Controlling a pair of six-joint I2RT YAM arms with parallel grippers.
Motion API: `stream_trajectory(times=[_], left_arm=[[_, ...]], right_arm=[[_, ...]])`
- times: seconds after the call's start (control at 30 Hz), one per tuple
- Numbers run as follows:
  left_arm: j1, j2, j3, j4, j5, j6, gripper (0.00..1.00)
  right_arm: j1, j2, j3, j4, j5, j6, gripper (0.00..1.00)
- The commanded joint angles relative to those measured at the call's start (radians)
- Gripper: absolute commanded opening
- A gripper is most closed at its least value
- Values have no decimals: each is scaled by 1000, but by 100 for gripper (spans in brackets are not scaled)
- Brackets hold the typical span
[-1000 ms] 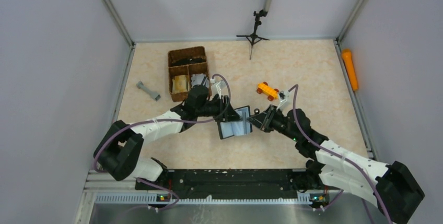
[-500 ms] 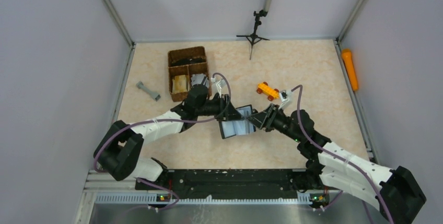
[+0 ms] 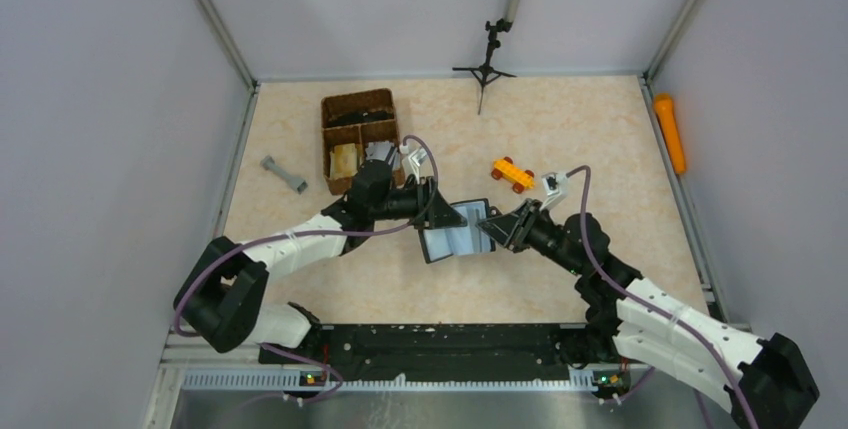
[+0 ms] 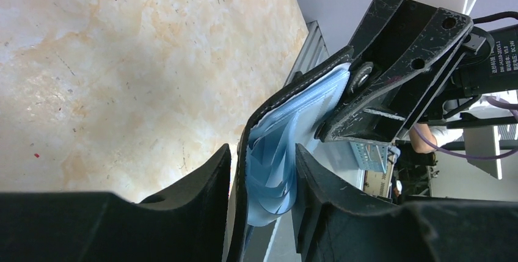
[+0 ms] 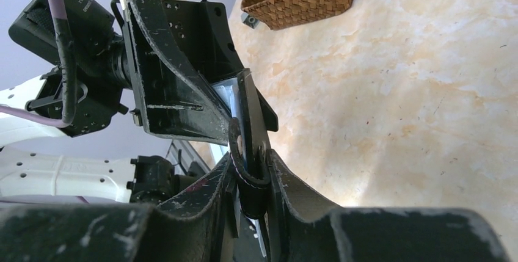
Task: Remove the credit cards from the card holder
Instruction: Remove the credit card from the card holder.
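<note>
The card holder is a small black folding wallet with a shiny grey-blue inside, held open above the table between both grippers. My left gripper grips its far-left side. In the left wrist view the left gripper has its jaws around the holder's black cover and fanned light-blue pockets. My right gripper is shut on the right edge. In the right wrist view the right gripper pinches the black stitched edge. No card shows apart from the pockets.
A brown wicker divided basket stands behind the left gripper. A yellow toy car lies behind the right gripper. A grey dumbbell-shaped piece lies at the left, an orange tube by the right wall, and a small black tripod at the back.
The right wrist has moved a little up while keeping hold of the holder's edge. The holder has stayed in about the same place, still open between both grippers.
</note>
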Motion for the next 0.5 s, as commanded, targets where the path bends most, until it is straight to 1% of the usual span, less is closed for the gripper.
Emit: stream_trajectory(times=[0.0,0.07,0.1,0.13,0.17,0.2,0.23,0.27,0.3,0.33,0.4,0.47], left_arm=[[7,-33,-6,64,17,-9,0],[8,-33,-7,64,19,-9,0],[8,-33,-8,64,19,-9,1],[7,-32,-8,63,20,-8,5],[8,-34,-8,62,19,-6,11],[9,-34,-8,57,15,-3,20],[10,-36,-7,50,13,3,32],[9,-39,-3,32,7,13,47],[9,-41,3,9,-4,24,59],[8,-44,9,-18,-17,38,68],[8,-51,14,-48,-37,58,78],[7,-57,10,-50,-47,64,84]], right_arm=[[2,-28,-4,5,15,-19,18],[2,-36,-5,4,18,-14,12],[2,-41,-7,4,20,-14,8],[1,-45,-6,3,22,-10,3],[1,-49,-6,-1,26,-7,0],[0,-53,-4,-4,31,-6,0],[0,-55,-1,-13,36,-5,0],[1,-56,3,-23,44,-4,0],[1,-55,7,-36,52,0,0],[1,-52,14,-50,61,7,0],[1,-44,26,-57,61,17,0],[1,-35,38,-72,64,36,0]])
